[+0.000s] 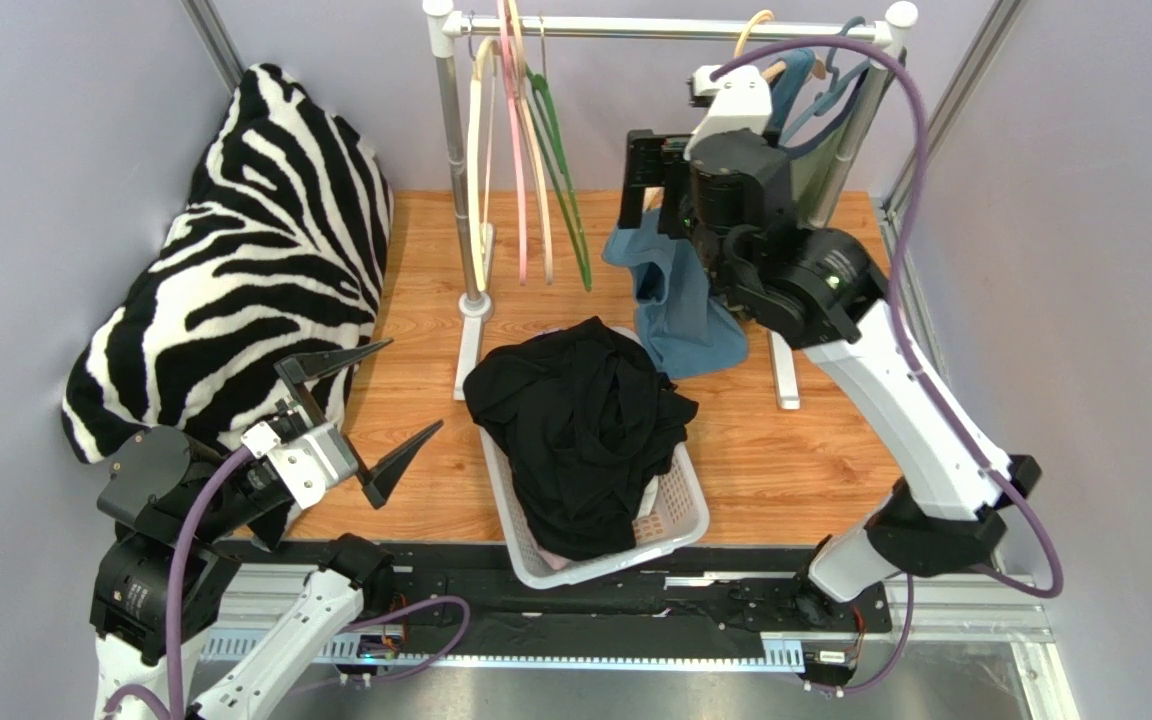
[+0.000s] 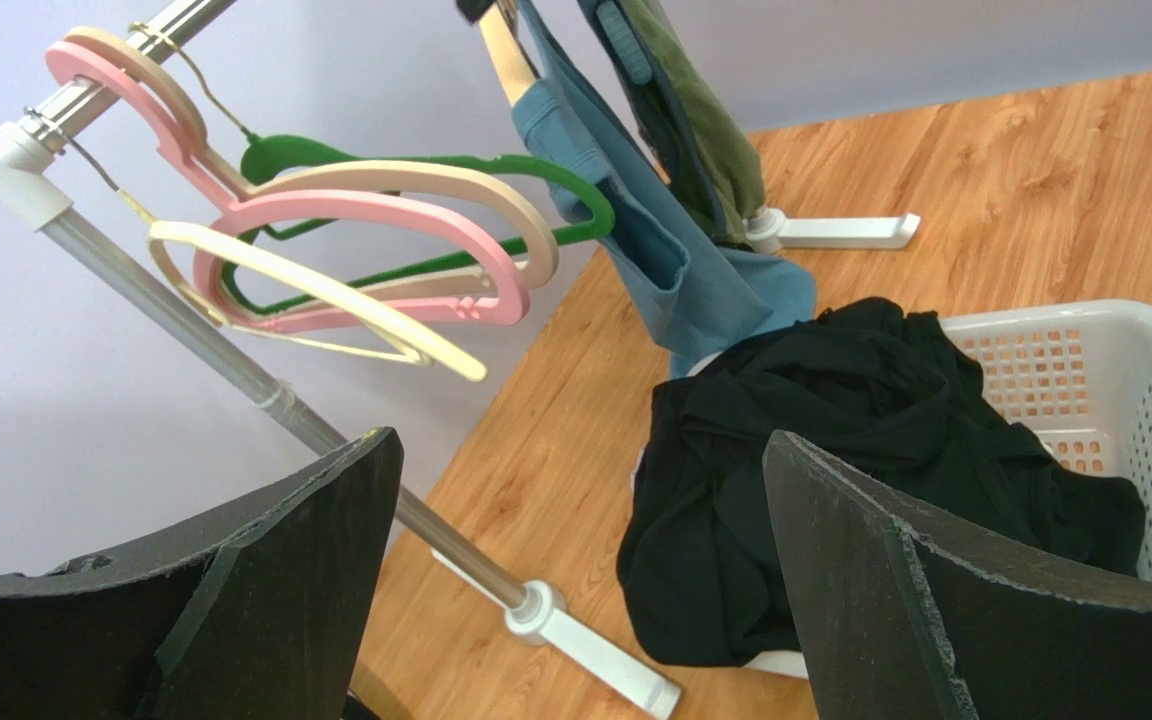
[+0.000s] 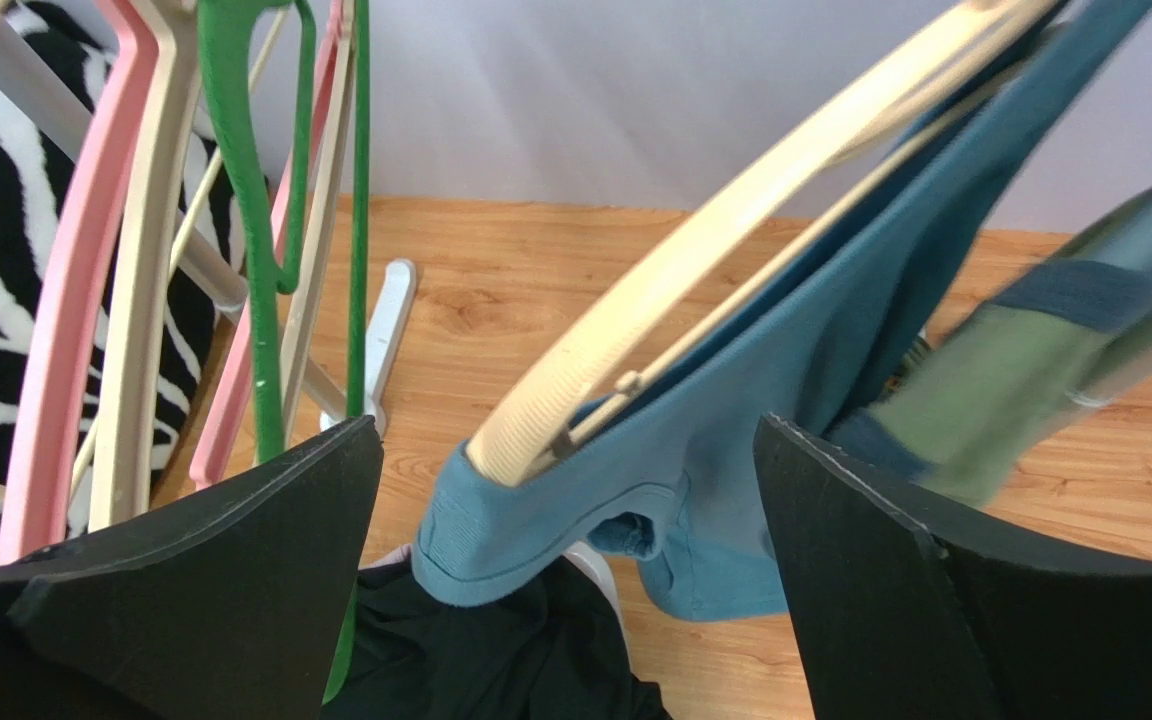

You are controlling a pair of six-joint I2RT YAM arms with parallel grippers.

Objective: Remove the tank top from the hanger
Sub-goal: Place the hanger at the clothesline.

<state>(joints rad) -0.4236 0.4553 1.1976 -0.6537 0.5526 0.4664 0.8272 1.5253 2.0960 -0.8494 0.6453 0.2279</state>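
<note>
The blue tank top [image 1: 675, 312] droops from a cream hanger [image 1: 760, 33] at the right end of the rack. In the right wrist view its ribbed shoulder strap [image 3: 537, 518] is hooked over the tip of the cream hanger [image 3: 717, 240], and the body [image 3: 823, 375] sags below. My right gripper [image 1: 654, 183] is up by the rail and open [image 3: 567, 432], one finger on each side of that strap and hanger tip, not touching either. My left gripper [image 1: 414, 387] hovers open and empty at the left [image 2: 579, 438], far from the tank top [image 2: 672, 255].
A white basket [image 1: 683, 518] holding black clothes [image 1: 582, 420] sits under the rack [image 1: 657, 26]. Pink, cream and green empty hangers [image 1: 530, 150] hang at the rail's left. An olive garment [image 3: 988, 405] hangs behind the tank top. A zebra pillow [image 1: 237, 270] fills the left side.
</note>
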